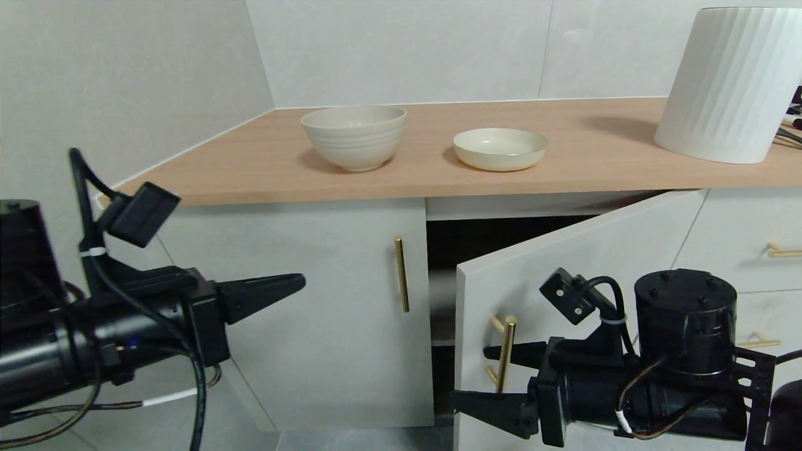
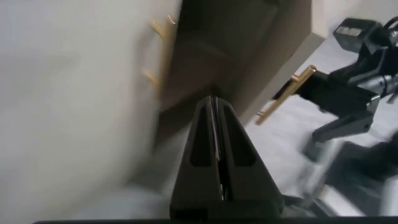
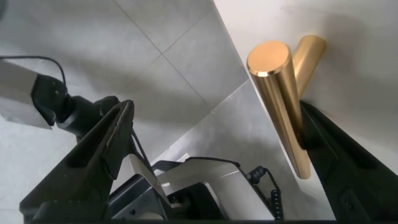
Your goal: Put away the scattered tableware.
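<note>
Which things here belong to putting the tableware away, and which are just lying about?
Job: ribbed bowl; shallow dish; open cabinet door; its gold handle.
Lying about: white ribbed container; closed cabinet door.

We look into kitchen corner: pale large-tile walls (image 1: 407, 44) meet behind long light-brown wood-grain countertop (image 1: 595, 144). Beneath it, white base cabinet: left white door (image 1: 301, 300) shut, slim vertical brass bar handle (image 1: 401, 274) at its edge. Neighbouring white door (image 1: 564, 250) stands swung open, second brass bar handle (image 1: 505, 351) near its free edge, dark cabinet interior (image 1: 501, 235) behind. Further right we note white drawer fronts (image 1: 745, 232) with horizontal brass pulls (image 1: 783, 252). Tall white ribbed cylinder (image 1: 733, 81) stands on countertop's right end. Strip of grey floor (image 1: 363, 441) below. Light soft, even.
</note>
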You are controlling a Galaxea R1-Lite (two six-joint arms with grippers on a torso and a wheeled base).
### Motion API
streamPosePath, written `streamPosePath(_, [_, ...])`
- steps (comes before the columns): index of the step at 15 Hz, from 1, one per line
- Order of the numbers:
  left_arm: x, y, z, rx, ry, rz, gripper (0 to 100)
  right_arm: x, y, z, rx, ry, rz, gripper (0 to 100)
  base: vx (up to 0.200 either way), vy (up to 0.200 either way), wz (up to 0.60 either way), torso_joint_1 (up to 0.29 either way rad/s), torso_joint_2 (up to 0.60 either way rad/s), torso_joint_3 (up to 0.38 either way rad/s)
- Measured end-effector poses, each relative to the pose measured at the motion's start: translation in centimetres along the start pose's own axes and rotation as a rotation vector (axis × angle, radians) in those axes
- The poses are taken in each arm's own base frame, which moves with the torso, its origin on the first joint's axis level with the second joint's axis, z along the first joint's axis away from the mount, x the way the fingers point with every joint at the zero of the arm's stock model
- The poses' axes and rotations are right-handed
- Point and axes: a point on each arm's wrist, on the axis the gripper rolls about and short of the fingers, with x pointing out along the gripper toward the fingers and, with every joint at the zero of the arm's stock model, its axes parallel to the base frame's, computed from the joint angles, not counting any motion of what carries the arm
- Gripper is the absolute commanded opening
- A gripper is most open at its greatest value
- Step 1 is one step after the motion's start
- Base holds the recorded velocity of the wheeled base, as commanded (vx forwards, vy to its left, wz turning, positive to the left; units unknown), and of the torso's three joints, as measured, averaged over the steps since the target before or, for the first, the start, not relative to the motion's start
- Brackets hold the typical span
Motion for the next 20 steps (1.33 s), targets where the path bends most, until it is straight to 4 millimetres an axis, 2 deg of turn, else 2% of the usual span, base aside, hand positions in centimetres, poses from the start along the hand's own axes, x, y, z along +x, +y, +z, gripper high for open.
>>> streamPosePath(3, [3.9,-0.1,-1.2,-0.105,0.098,-0.071,0,-0.1,0.1,-0.2,0.003,0.005,0.002,100,0.000,0.000,0.00,0.000,0.00,0.000])
streamPosePath(8, [8.2,-0.1,-2.3,-0.121,0.190,-0.120,0,-0.3,0.4,-0.3,0.002,0.011,0.007,100,0.000,0.000,0.00,0.000,0.00,0.000])
streamPosePath(12, [12.1,-1.0,-2.4,-0.102,0.218,-0.184,0,-0.6,0.6,-0.3,-0.001,0.008,0.011,100,0.000,0.000,0.00,0.000,0.00,0.000])
streamPosePath(16, [16.6,-2.5,-3.7,-0.066,0.219,-0.230,0,-0.8,0.8,-0.3,-0.004,0.003,0.012,100,0.000,0.000,0.00,0.000,0.00,0.000])
streamPosePath(20, [18.6,-3.6,-5.2,-0.056,0.241,-0.264,0,-1.1,0.8,-0.2,-0.008,-0.004,0.009,100,0.000,0.000,0.00,0.000,0.00,0.000])
